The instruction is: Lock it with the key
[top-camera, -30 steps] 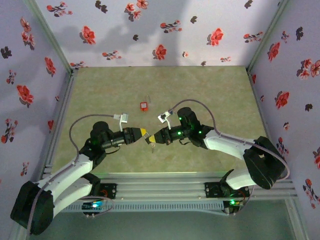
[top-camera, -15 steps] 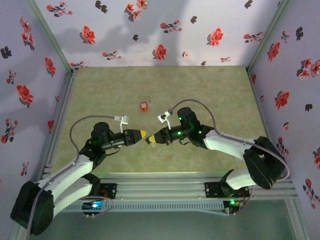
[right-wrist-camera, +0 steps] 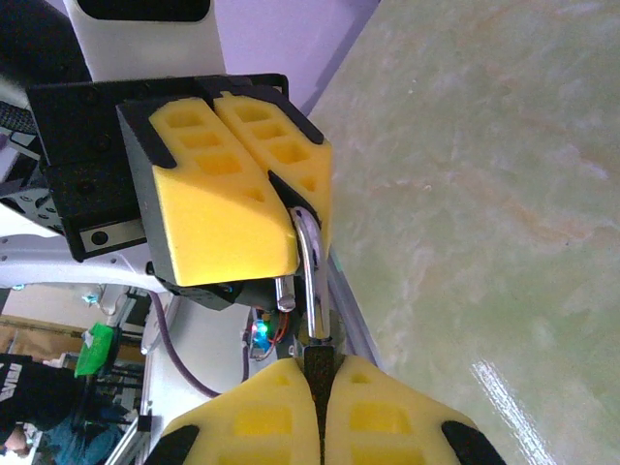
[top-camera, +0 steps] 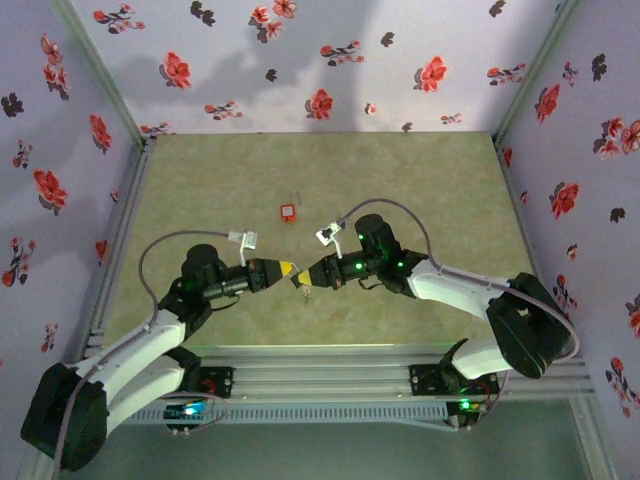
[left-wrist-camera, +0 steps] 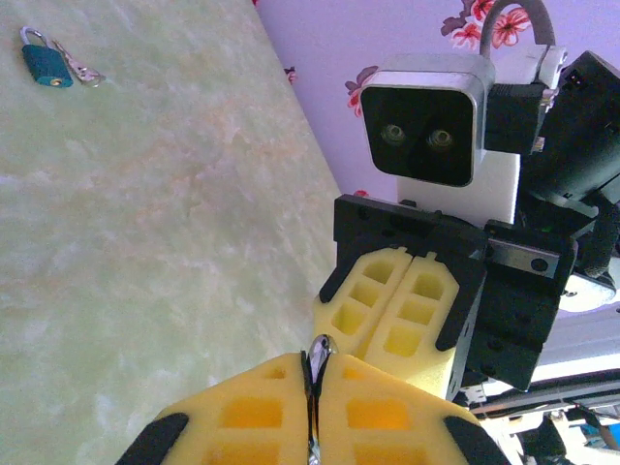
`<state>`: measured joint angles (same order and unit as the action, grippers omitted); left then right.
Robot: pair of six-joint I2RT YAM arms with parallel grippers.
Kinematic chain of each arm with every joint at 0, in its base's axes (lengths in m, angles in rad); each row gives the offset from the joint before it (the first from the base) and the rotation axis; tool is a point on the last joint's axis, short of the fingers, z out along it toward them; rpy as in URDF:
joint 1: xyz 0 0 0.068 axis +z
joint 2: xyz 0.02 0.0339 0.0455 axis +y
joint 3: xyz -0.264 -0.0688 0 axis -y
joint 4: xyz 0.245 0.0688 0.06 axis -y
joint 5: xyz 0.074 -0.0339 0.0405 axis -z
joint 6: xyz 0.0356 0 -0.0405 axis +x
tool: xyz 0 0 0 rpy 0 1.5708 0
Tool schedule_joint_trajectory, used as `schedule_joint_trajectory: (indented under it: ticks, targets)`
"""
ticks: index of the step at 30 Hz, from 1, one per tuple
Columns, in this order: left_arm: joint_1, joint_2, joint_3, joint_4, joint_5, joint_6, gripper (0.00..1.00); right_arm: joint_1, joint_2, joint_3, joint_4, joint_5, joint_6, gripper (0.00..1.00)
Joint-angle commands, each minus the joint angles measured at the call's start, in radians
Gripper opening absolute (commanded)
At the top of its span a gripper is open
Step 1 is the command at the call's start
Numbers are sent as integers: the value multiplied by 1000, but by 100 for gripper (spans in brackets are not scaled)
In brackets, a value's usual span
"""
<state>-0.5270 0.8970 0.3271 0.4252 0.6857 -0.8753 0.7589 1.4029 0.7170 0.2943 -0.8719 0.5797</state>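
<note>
- Left gripper: pads pinched shut on the thin silvery tip of the key.
- Right gripper: pads also shut, clamping the key's dark head end, tip to tip with the left gripper.
- The key bridges the small gap between the two grippers. It is off the table and held at both ends.
- Only a short curved stretch of metal shows between the pads. Can't tell the blade's exact shape.
- The padlock lies on the table ahead of both grippers, well apart from them and not touched. It looks teal in the left wrist view.
- A small metal bit lies just beside the padlock, on the side away from the left gripper. It's too small to name.
- Can't tell if the padlock's shackle is open or closed.
- Step in hand, my read: a mid-air regrip or handover of the key between the arms. The locking itself hasn't started.
- Next move calls for one gripper to let go, so the other keeps the key with its blade sticking out free.
  - Releasing the right looks most likely, since the left has only just closed on the key.
- Then carry the key forward to the padlock and line the blade up with the keyhole.
- The freed gripper will likely need to steady the padlock, which is loose and would slide.
</note>
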Motion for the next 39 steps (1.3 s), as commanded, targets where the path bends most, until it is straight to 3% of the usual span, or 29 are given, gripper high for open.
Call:
schedule_joint_trajectory:
  ticks: [1, 18, 39]
  targets:
    - [5, -13, 1, -18, 18, 39, 0, 3, 1, -10, 99, -67, 43, 0]
    - [5, -47, -107, 133, 36, 35, 0, -4, 18, -51, 397, -246, 249, 0]
    - [-59, -70, -182, 298, 49, -55, 0, -20, 21, -4, 347, -81, 224, 0]
